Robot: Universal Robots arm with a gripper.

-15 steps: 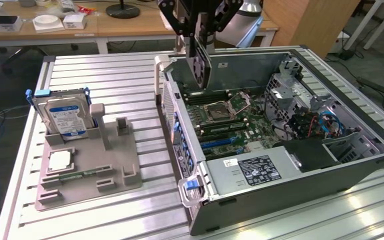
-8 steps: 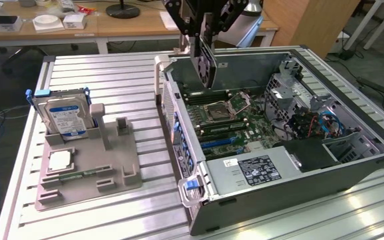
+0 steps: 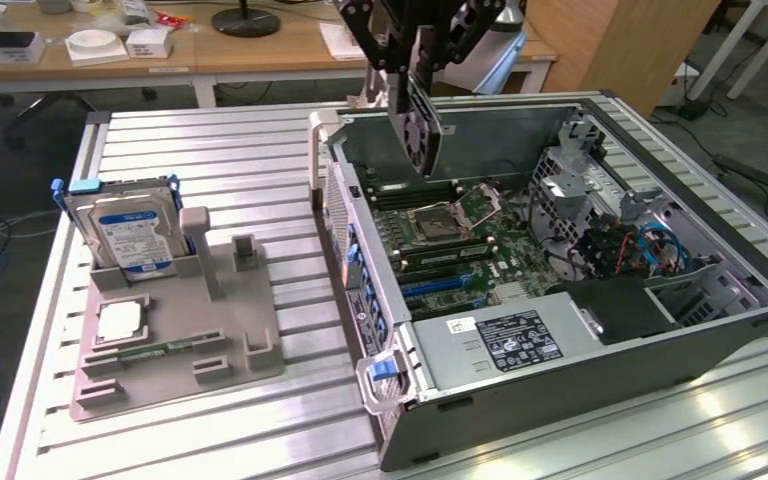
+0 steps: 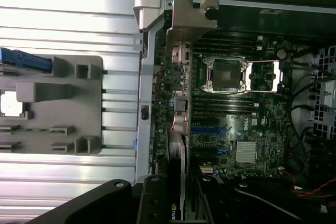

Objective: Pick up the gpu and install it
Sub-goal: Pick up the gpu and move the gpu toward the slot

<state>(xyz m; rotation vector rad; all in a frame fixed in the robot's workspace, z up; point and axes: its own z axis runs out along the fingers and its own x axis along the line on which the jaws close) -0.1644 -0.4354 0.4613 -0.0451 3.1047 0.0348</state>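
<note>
exterior view: the gripper [image 3: 419, 58] is clamped on the upper end of the gpu [image 3: 422, 125], which hangs in the air over the open computer case [image 3: 624, 370], near its far corner on the exterior view's left. its long axis is nearly upright, lower end pointing at the motherboard [image 3: 491, 238]. it looks light and stiff but fragile, so the bare board edges seem the safest hold.

Black gpu [image 3: 420, 122]; grey tray [image 3: 231, 318]
</note>
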